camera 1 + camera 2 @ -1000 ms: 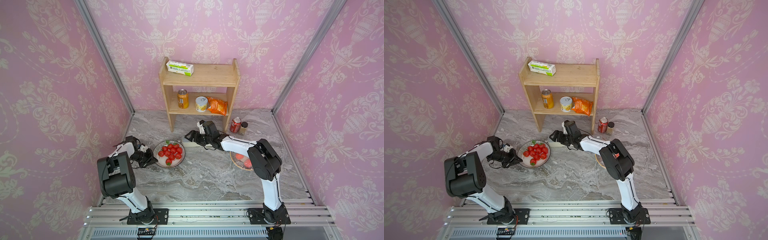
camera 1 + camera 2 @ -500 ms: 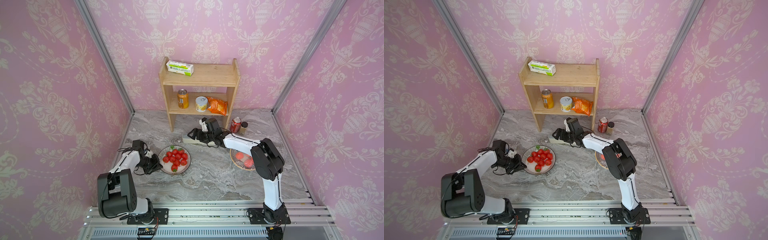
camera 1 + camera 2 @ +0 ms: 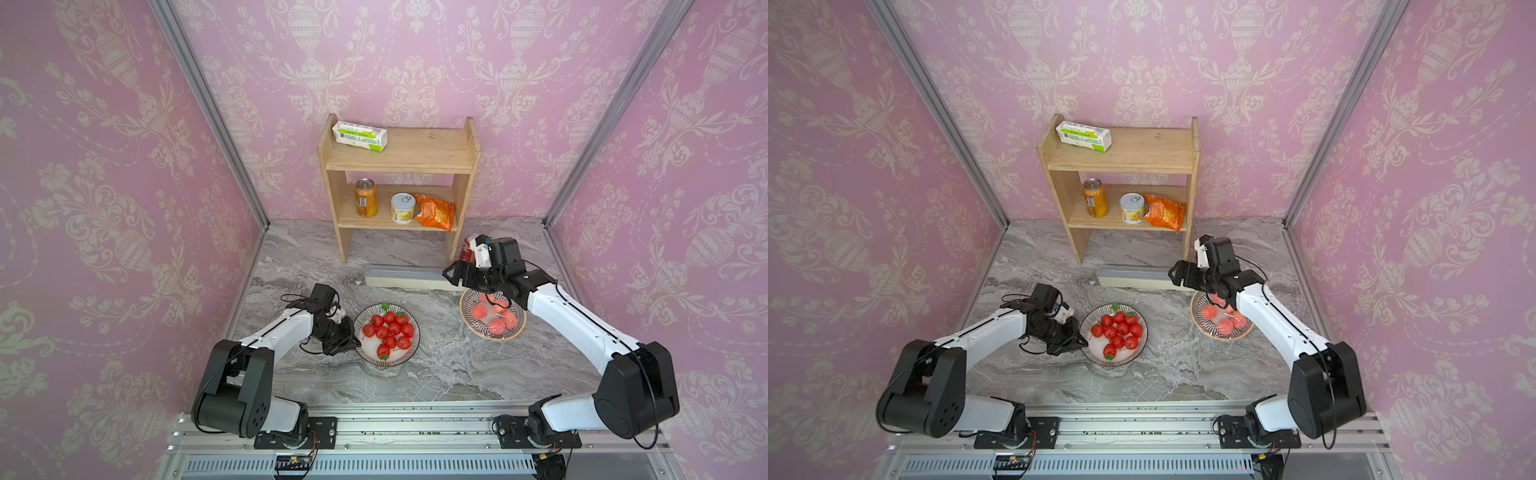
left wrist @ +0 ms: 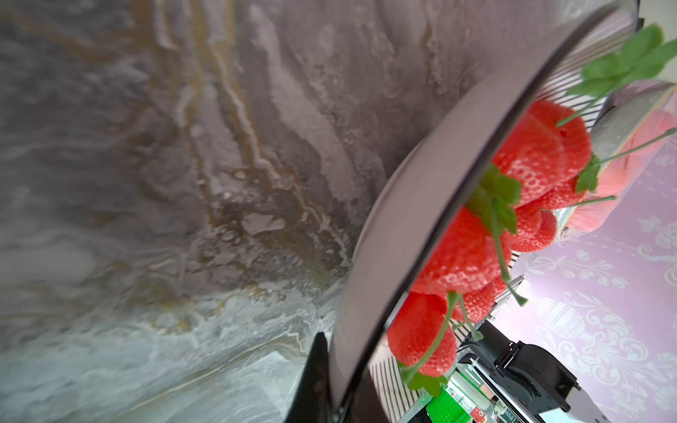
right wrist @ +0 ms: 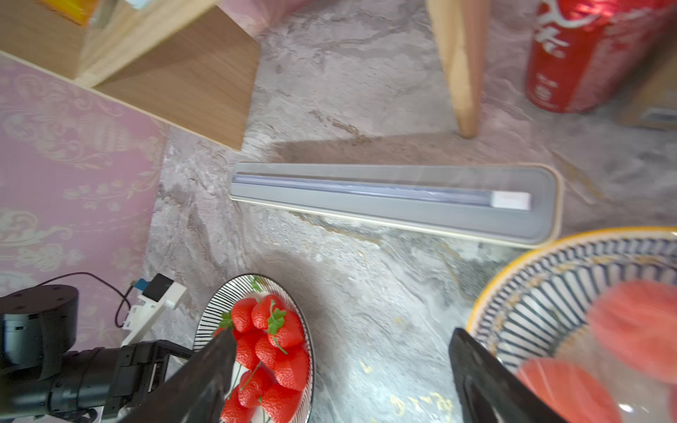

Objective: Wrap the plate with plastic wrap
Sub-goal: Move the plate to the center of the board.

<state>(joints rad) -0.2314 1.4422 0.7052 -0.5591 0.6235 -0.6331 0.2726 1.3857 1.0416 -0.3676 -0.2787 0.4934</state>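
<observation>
The left claw [image 3: 352,340] pinches the left rim of the strawberry plate [image 3: 405,357] on the counter [image 3: 436,374]. The plastic wrap box [image 3: 405,277] lies lid-up just in front of the shelf [image 3: 399,160]. The right claw [image 3: 450,277] hangs spread wide and empty over the box's right end.

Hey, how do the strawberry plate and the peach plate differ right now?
The strawberry plate has a black-and-white striped rim; the peach plate has a yellow edge. The left gripper pinches the strawberry plate's rim; nothing holds the peach plate. Both are round, striped and carry reddish fruit.
</observation>
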